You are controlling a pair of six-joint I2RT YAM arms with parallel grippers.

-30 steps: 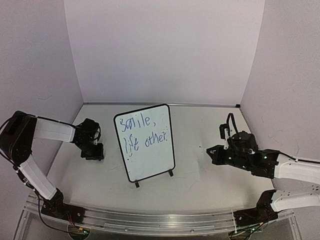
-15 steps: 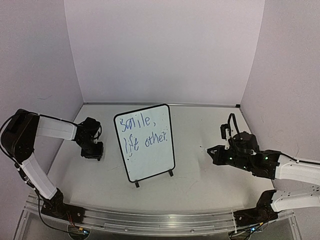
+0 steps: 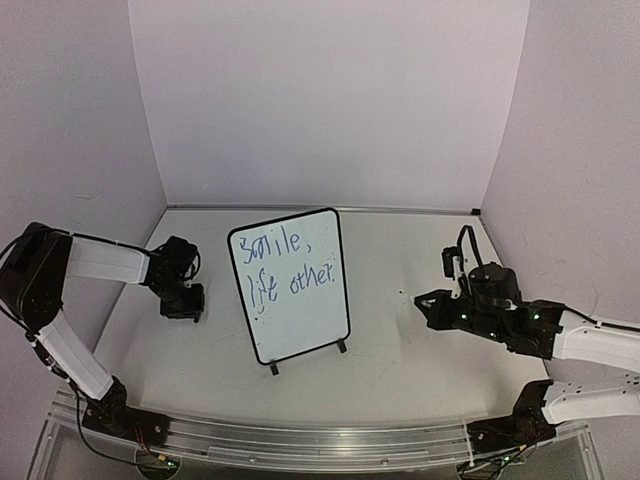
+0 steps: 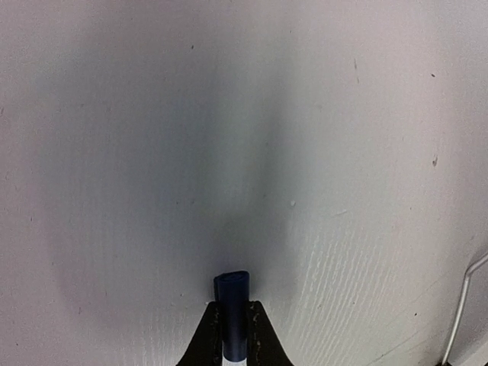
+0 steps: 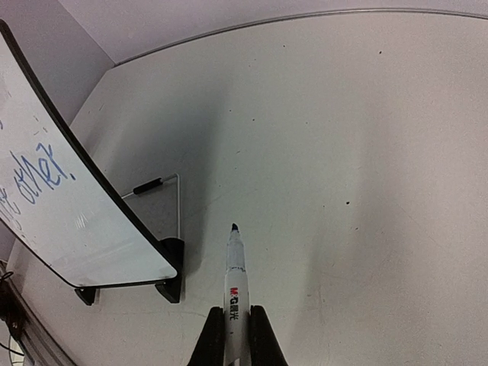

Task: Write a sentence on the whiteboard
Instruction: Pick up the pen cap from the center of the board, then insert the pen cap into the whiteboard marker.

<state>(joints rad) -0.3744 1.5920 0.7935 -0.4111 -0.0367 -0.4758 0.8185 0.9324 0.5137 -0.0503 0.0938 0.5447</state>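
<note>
Overhead rear view plus two close wrist views; whiteboard [image 3: 300,320] shared with right.

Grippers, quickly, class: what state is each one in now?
Left gripper: shut on the blue cap.
Right gripper: shut on the uncapped marker.

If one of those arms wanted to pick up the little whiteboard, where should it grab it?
Probably the top edge of the whiteboard, coming down from above. It stands nearly upright on two feet, so that thin edge is exposed and can be pinched front and back.
</note>
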